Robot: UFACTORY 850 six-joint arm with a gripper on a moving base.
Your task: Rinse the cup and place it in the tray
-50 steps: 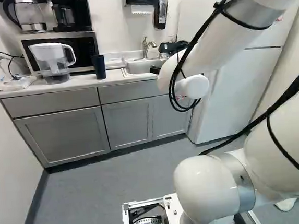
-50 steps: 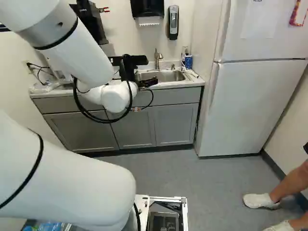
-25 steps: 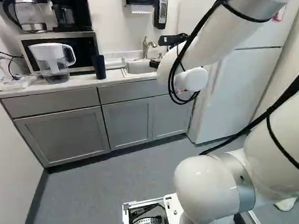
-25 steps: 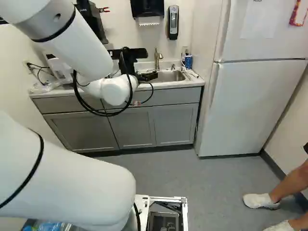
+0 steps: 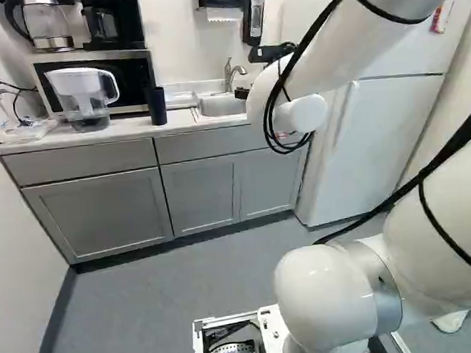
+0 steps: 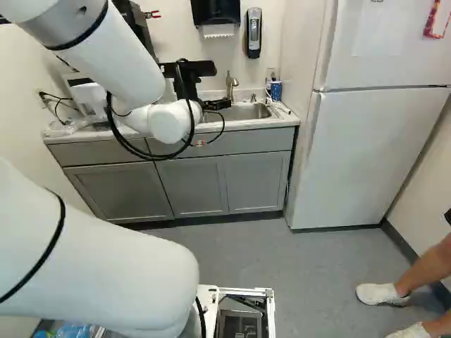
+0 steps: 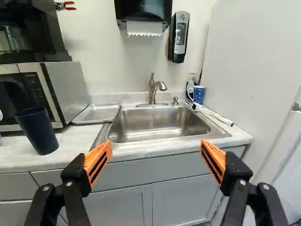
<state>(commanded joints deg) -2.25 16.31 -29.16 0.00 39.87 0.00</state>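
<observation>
My claw (image 7: 156, 145): wide, with its orange pads (image 7: 98, 162) well apart and nothing held between them.
Straight ahead of my claw: the stainless sink (image 7: 157, 125), with the faucet (image 7: 153, 89) behind it; neither is touching me.
Navy cup (image 7: 37, 132): ahead and off to my left, outside the left finger, on the tabletop (image 7: 73, 143) in front of the microwave (image 7: 66, 89).
Cup's long axis: upright, so I judge a level grip around its side would suit.
Metal tray (image 7: 99, 114): ahead-left of my claw, just beside the sink, farther back than the navy cup.
Dotted blue cup (image 7: 198, 94): ahead-right, past the sink's back corner; I take the navy one as the one meant.
Step in hand, as I judge: approaching the cup; rinsing and placing remain.
Next move: swing left until the navy cup lies between my pads; too shallow a swing could let the left finger knock it over.
</observation>
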